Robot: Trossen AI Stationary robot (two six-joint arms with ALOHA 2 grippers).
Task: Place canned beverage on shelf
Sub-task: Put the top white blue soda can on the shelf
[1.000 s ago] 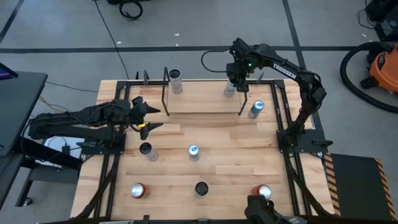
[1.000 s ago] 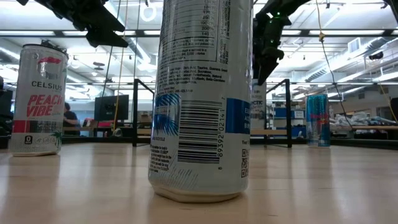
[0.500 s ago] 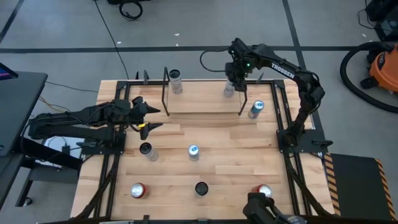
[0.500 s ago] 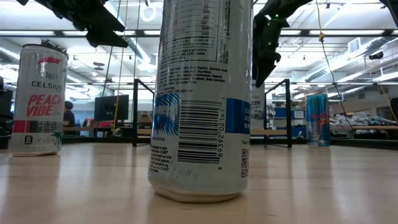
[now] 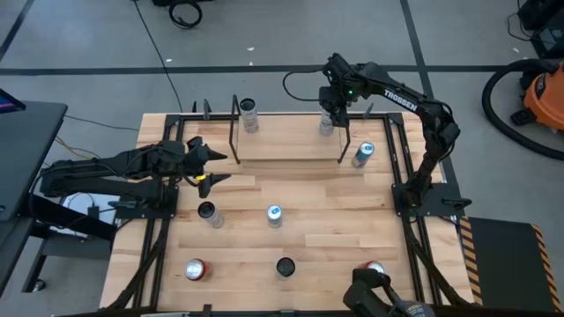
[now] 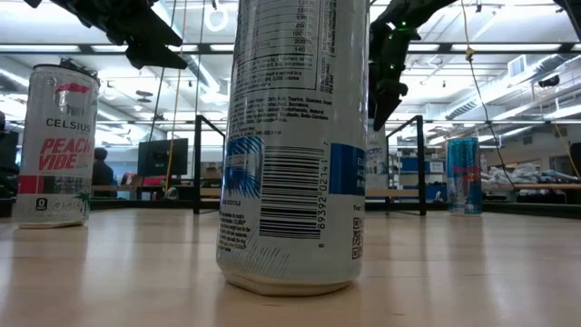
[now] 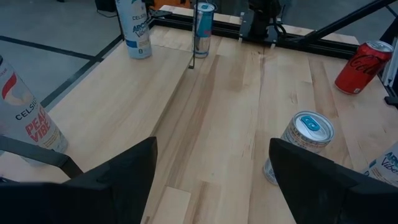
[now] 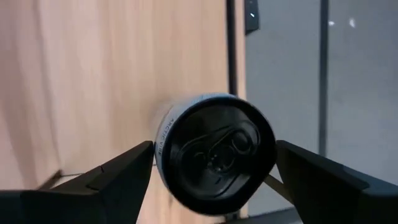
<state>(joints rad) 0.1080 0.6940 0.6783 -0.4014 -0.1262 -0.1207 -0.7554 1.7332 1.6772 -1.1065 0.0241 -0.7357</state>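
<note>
A white canned beverage [image 5: 326, 126] stands upright on the shelf [image 5: 286, 141], near the shelf's right end at the far edge of the desk [image 5: 308, 189]. The right gripper [image 5: 332, 107] hangs directly above this can; the right wrist view looks down on the dark can top [image 8: 214, 152] and shows both fingers [image 8: 93, 180] spread wide to either side of it, clear of its wall, so the gripper is open and holds nothing. The high view hides that gap beneath the arm. A second white can [image 5: 249, 115] stands by the shelf's left end at the far edge, and a blue can [image 5: 362, 155] stands just outside the shelf's right post. The low view sets the shelf's black posts [image 6: 196, 163] far behind a large white can [image 6: 292, 145] that fills the foreground, with a pink-lettered can [image 6: 56, 145] toward the left. The left gripper [image 5: 211, 165] waits over the desk's left edge, its fingers [image 7: 112, 180] parted and empty in the left wrist view, which also shows a blue-topped can [image 7: 301, 146] and a red can [image 7: 362, 66]. The high view adds a red can [image 5: 195, 269] and a black can [image 5: 285, 266] along the near edge.
</note>
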